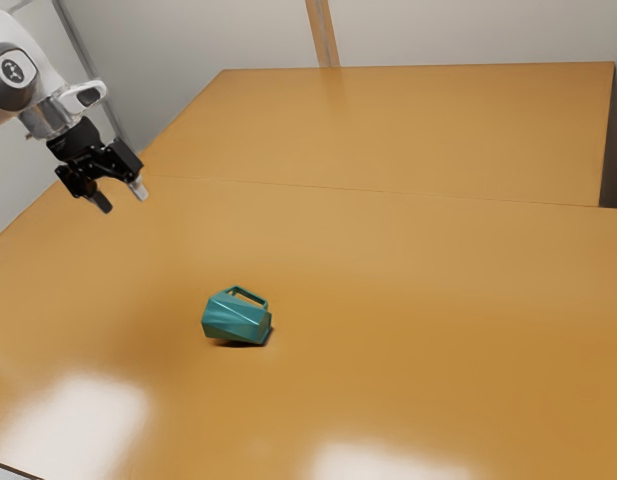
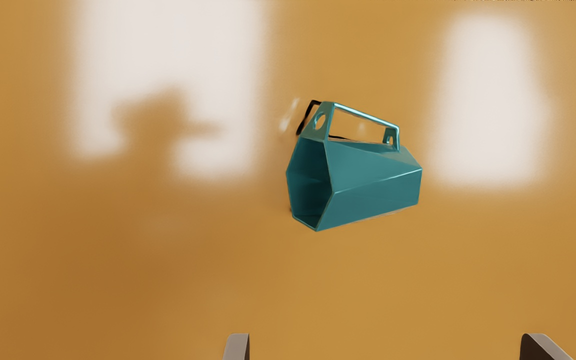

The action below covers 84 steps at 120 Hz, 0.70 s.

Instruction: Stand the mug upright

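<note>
Faceted, glossy teal mug [image 2: 368, 182] on its side on smooth orange-brown worktop [image 1: 408, 350], well apart from black two-finger gripper [image 1: 121, 200], fingers spread.

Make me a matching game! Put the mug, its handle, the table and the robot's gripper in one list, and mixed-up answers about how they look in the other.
1. Mug
2. Handle
3. Table
4. Gripper

A. orange-brown and flat
B. black, with its fingers apart
C. lying on its side
D. a teal loop for holding

Right pairs: 1-C, 2-D, 3-A, 4-B
</note>
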Each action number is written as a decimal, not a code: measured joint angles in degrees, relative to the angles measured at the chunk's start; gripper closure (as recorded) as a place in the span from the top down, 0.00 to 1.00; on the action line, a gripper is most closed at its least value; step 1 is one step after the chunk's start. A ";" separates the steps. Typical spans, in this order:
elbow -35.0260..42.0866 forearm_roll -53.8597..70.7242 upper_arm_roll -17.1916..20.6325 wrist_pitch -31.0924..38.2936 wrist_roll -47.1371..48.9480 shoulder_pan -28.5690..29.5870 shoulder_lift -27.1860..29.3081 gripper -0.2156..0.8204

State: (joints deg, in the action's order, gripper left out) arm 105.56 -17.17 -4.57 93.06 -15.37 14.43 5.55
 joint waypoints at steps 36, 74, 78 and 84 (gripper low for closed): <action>11.21 -15.13 -2.16 5.42 -11.89 3.59 0.17 0.78; 20.97 -29.06 -4.10 10.20 -25.24 5.82 -1.70 0.78; 21.73 -30.13 -4.17 10.43 -26.53 6.37 -1.95 0.78; 22.70 -31.65 -4.25 10.71 -28.44 7.16 -2.51 0.78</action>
State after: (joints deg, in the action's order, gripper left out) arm 128.26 -48.82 -8.81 103.77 -43.81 21.59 3.04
